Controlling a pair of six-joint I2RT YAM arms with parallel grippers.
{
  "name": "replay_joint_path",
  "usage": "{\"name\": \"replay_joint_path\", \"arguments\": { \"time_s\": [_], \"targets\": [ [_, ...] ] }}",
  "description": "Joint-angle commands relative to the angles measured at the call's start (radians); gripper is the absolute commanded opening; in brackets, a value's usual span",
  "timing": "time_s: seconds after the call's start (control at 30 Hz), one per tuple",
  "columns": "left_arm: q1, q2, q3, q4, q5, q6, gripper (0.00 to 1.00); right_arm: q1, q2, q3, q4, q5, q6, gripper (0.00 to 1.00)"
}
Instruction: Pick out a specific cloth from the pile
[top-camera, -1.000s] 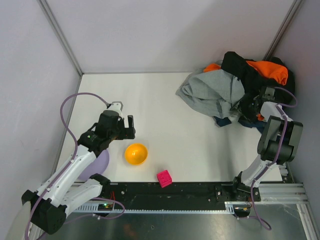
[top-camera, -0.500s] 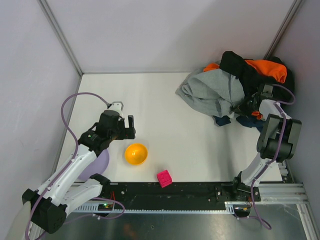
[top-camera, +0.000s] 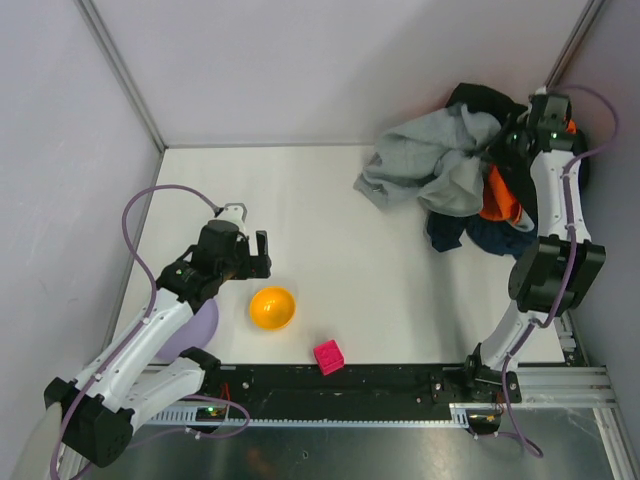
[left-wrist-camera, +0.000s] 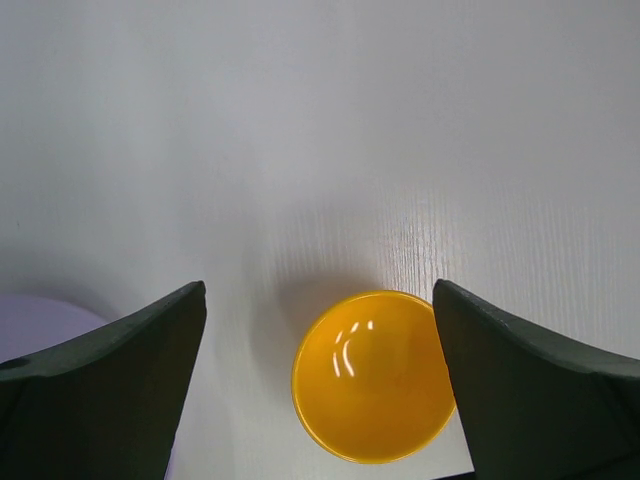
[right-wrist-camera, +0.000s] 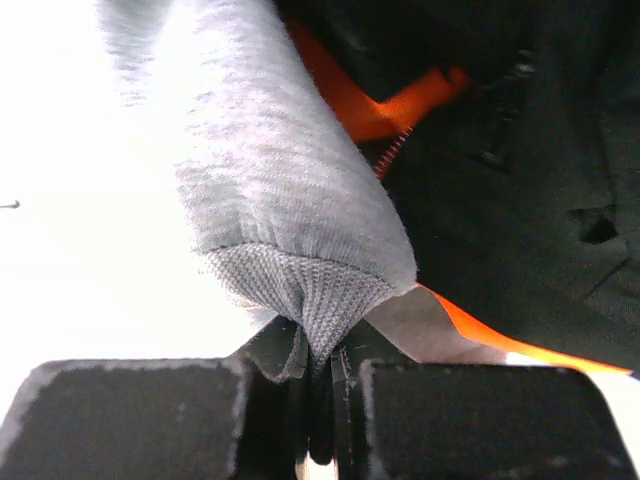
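White desk (top-camera: 330, 210) holds orange bowl (top-camera: 272, 307) and pink cube (top-camera: 329, 355). Upper right, right end effector (right-wrist-camera: 322, 400) clamps grey garment (top-camera: 440, 160) above the cloth (top-camera: 447, 231). Left end effector (left-wrist-camera: 320, 370) stands wide open, holding nothing.

The pile (top-camera: 440, 165) fills the table's (top-camera: 330, 220) far right corner — the cloth (top-camera: 447, 232) at its near edge. The bowl (top-camera: 272, 307) stands near left, the block (top-camera: 329, 356) right of it, nearer
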Motion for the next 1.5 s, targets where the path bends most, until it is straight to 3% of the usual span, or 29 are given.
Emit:
{"name": "replay_joint_path", "arguments": {
  "time_s": [0.0,0.13,0.27,0.57,0.73,0.9,1.13,1.47],
  "targets": [
    [0.0,-0.001,0.011,0.015,0.017,0.01,1.0,0.012,0.081,0.354,-0.055,0.012,-0.032,0.0],
    [-0.001,0.005,0.012,0.015,0.023,0.011,1.0,0.012,0.227,0.615,-0.13,0.078,-0.052,0.0],
    [-0.001,0.011,0.011,0.015,0.029,0.012,1.0,0.005,0.297,0.647,-0.107,0.145,-0.044,0.0],
    [-0.001,0.016,0.018,0.016,0.053,0.013,1.0,-0.014,0.461,0.538,-0.084,0.225,-0.018,0.0],
    [-0.001,0.018,0.049,0.019,0.082,0.012,1.0,-0.053,0.545,0.435,-0.074,0.176,0.013,0.0],
    [-0.002,0.048,0.11,0.084,0.212,-0.052,1.0,-0.097,0.586,0.324,-0.043,0.113,0.023,0.0],
    [-0.029,0.231,0.223,0.203,0.406,-0.185,1.0,-0.122,0.558,0.199,0.014,0.08,-0.006,0.0],
    [-0.15,0.553,0.432,0.29,0.503,-0.291,1.0,-0.134,0.474,0.021,0.117,0.01,0.001,0.0]
  ]
}}
